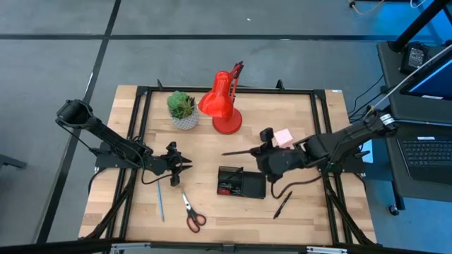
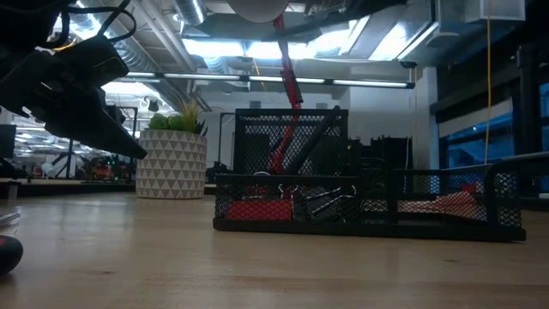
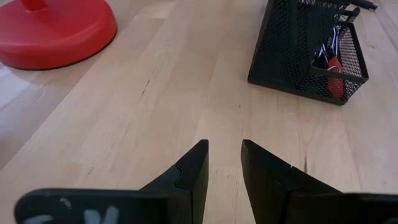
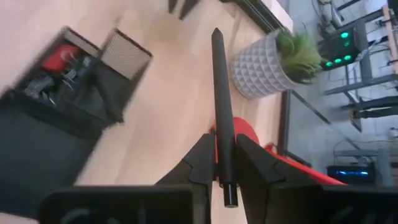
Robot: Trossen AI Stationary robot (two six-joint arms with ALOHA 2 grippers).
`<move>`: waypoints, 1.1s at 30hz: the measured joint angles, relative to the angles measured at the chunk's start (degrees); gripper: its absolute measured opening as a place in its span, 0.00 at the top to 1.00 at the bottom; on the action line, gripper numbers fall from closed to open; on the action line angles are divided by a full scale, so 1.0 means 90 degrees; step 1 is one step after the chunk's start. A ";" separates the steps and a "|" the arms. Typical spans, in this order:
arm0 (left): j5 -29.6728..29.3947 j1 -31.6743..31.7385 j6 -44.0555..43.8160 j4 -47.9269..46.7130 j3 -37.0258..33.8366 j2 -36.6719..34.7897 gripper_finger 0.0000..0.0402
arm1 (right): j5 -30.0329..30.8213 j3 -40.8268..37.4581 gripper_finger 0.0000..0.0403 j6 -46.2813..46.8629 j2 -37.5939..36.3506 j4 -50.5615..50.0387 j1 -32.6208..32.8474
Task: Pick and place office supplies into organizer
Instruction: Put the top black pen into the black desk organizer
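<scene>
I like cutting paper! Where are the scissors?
In the high view, the red-handled scissors lie near the table's front edge, left of the organizer, right of the blue pen.

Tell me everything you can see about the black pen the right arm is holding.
The black pen is a slim, matte, dark rod, plastic by its look, with a tapered tip and a blunt rounded end. The right claw is shut on it near the blunt end, fingers pressing both sides. Seen from above, it lies roughly level above the table, tip pointing toward the left arm, just behind the organizer. Nothing else touches it.
</scene>
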 joint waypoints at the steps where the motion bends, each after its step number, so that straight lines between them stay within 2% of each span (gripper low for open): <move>1: -0.0002 0.0000 -0.0002 -0.0005 -0.0002 0.0002 0.77 | -0.0007 0.0103 0.88 0.0088 0.0095 -0.0045 0.0055; 14: -0.0001 0.0000 -0.0005 0.0013 -0.0002 0.0001 0.77 | -0.0030 0.1565 0.88 0.0923 0.1782 -0.2023 0.0510; 19: 0.0065 0.0000 -0.0005 0.0001 -0.0002 0.0000 0.77 | -0.0103 0.1892 0.88 0.0905 0.2183 -0.2154 0.0590; 28: 0.0092 0.0000 -0.0005 -0.0009 -0.0002 0.0000 0.77 | -0.0274 0.1913 0.88 0.0884 0.2643 -0.2115 0.0583; 33: 0.0092 0.0000 -0.0005 -0.0016 -0.0002 0.0000 0.77 | -0.0589 0.1913 0.88 0.0880 0.2835 -0.1963 0.0583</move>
